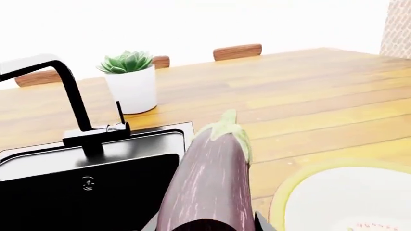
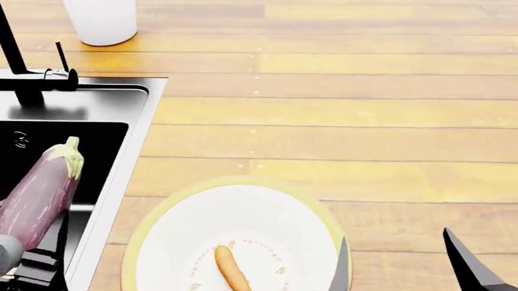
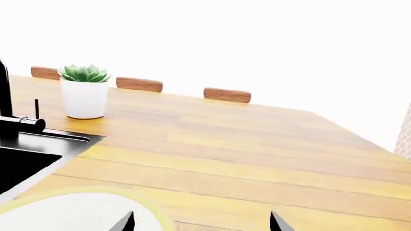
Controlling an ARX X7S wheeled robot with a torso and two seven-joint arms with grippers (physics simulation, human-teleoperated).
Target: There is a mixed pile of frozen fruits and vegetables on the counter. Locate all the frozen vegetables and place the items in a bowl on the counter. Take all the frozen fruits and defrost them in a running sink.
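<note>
head view downward; wrists low, sharing sink (image 1: 77,168)

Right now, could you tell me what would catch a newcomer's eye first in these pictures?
Probably the glossy purple eggplant, held by the left gripper above the black sink. Next, the wide bowl on the wooden counter beside the sink, with a small orange item inside. The right gripper hangs open by the bowl's rim.

A: Any text, labels, numbers?
B: None legible. Round mark on the sink (image 2: 48,136) inner wall, unreadable. Small reddish specks inside the bowl (image 2: 267,206), too small to tell
</note>
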